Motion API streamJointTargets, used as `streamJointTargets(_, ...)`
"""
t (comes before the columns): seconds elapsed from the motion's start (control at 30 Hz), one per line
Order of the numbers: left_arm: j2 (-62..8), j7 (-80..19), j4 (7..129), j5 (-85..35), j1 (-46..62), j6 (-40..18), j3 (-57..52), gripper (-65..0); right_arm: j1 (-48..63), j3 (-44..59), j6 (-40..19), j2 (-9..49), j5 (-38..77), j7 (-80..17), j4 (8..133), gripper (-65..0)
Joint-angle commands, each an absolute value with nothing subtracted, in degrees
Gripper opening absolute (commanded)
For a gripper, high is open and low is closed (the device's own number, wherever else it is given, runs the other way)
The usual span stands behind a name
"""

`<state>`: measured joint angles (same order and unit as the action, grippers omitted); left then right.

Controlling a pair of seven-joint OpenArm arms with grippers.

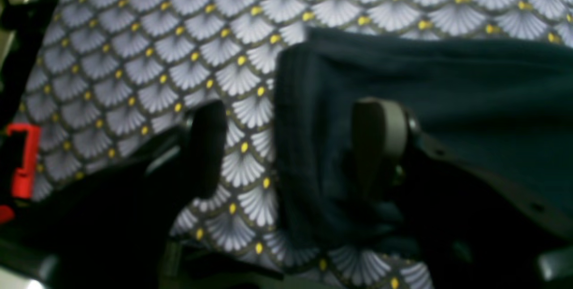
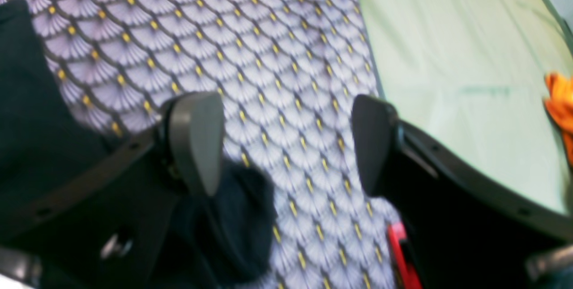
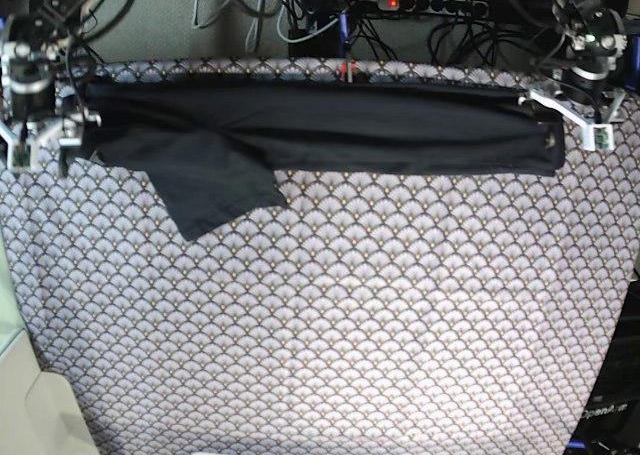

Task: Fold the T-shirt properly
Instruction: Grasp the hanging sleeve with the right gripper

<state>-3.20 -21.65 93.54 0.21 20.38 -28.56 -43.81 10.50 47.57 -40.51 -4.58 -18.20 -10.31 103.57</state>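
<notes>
T-shirt point(image 3: 330, 130): folded into a long band along the table's point(image 3: 330, 315) far edge, one sleeve trailing forward.
Left claw point(image 1: 297, 146): open astride the band's end.
Right claw point(image 2: 286, 143): open beside the other end.

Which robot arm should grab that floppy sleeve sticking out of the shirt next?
Probably the right arm. Its open tool hovers at the T-shirt end where the sleeve flops onto the tablecloth. The left tool, also open, sits at the far opposite end.
</notes>
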Motion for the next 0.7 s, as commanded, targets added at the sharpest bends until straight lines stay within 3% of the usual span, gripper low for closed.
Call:
streamJointTargets(0.0, -3.1, -20.3, 94.9, -0.4, 20.3, -28.5, -44.0, -22.5, 9.3, 45.9, -40.0, -4.1, -17.5, -10.8, 105.2, -19.9)
streamJointTargets(0.37, -1.1, -20.4, 98.2, 0.0, 20.3, -28.5, -43.9, -22.5, 1.4, 22.8, -40.0, -1.4, -17.5, -42.1, 107.0, -19.9)
streamJointTargets(0.67, -0.8, -25.1, 98.3, -0.1, 20.3, -28.5, -44.0, -22.5, -7.3, 10.9, -40.0, -0.3, -16.5, -52.7, 97.4, -20.0)
